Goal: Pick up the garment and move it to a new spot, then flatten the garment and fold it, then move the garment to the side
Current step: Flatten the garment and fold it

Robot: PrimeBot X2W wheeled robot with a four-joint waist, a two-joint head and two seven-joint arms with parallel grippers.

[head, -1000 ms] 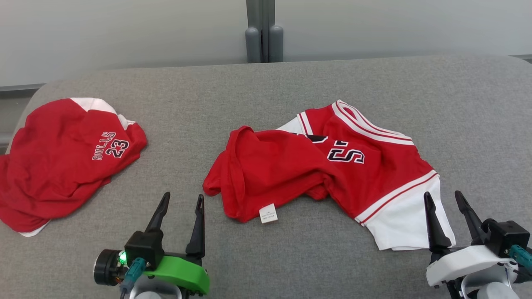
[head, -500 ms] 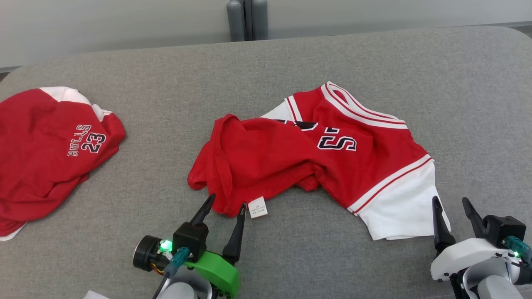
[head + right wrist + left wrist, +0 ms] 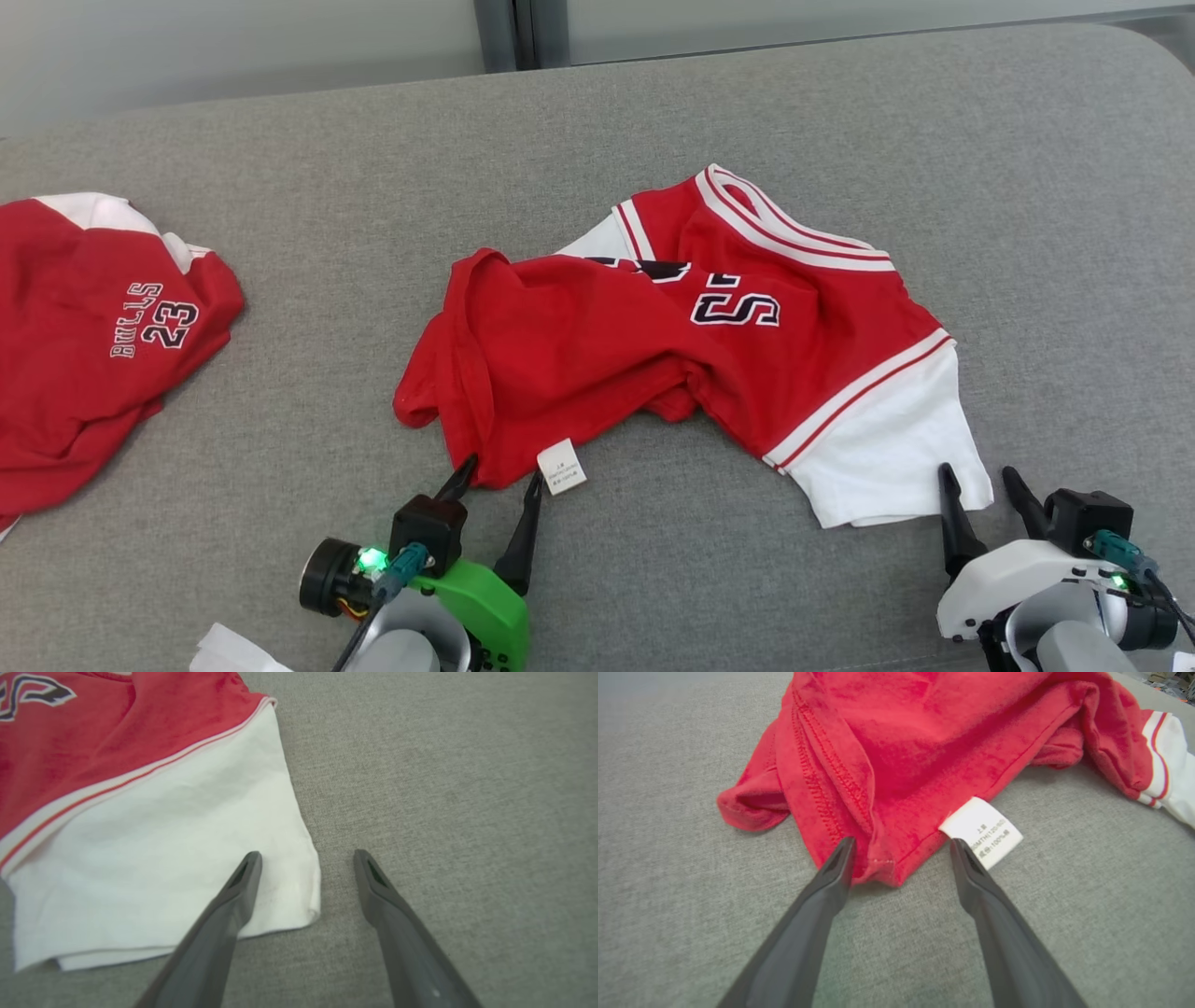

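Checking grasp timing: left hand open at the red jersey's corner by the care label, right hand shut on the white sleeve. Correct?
No. The right hand is open, its fingers straddling the white sleeve corner; the right wrist view shows it.

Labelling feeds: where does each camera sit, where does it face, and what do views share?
Head view: on the head, facing down at the crumpled red-and-white jersey on the grey fabric surface; left gripper and right gripper, open, at bottom.
Left wrist view: left wrist, along its dark fingers, at the jersey's hem and white care label.
Right wrist view: right wrist, along its fingers, at the jersey's white sleeve.
Shared: all show the jersey.
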